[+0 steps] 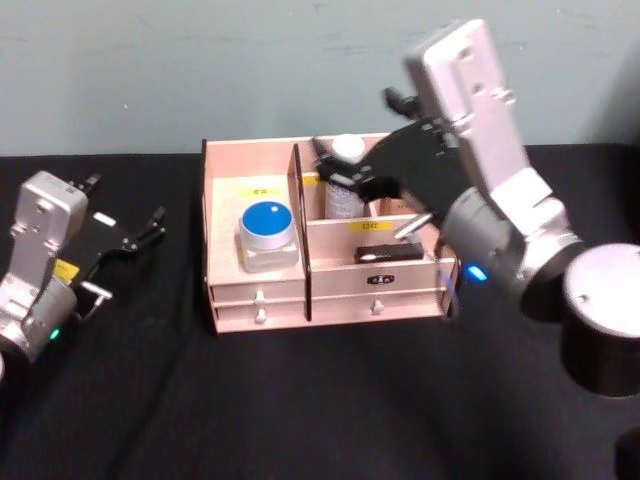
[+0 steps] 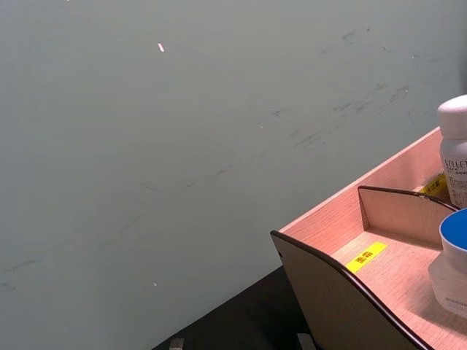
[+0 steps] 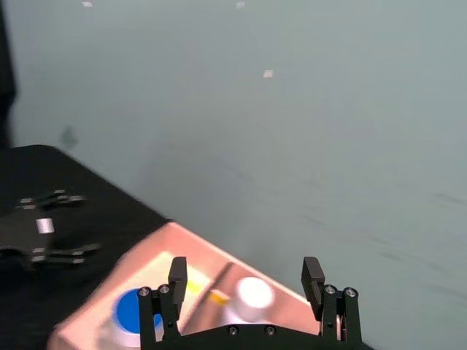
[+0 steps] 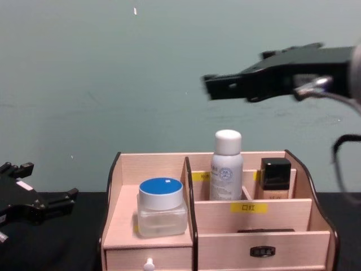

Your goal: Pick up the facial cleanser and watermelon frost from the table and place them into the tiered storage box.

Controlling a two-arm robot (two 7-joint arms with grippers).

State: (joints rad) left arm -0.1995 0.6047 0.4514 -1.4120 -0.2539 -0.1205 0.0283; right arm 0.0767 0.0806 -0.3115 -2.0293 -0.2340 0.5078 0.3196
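Two grippers show over a black table, and both task items already sit in the box. Nearest in the head view, at the lower middle of the frame, the box's three small drawers face the camera, two stacked at left and one at right; the chest view shows a white knob on the upper left one and a dark handle above the right one.

At the left edge of the head view the left gripper hangs low just beside the box, apart from it, its black fingers spread and nothing between them. The chest view has it at the lower left.

Behind the left drawers, in the wide left compartment, stands the jar, upright, blue lid up; it is at lower centre-left in the chest view and at the right edge of the left wrist view.

Farther back, in the middle rear compartment, the bottle stands upright, its white cap rising above the box's back wall. A black-capped beige bottle stands in the next compartment to its right, a partition between them.

Above the bottle, in the upper right of the chest view, the right gripper hovers well clear of the cap, touching nothing. In the right wrist view its fingers are wide apart and empty, with the bottle's cap below and between them.

A grey-green wall closes the scene behind.
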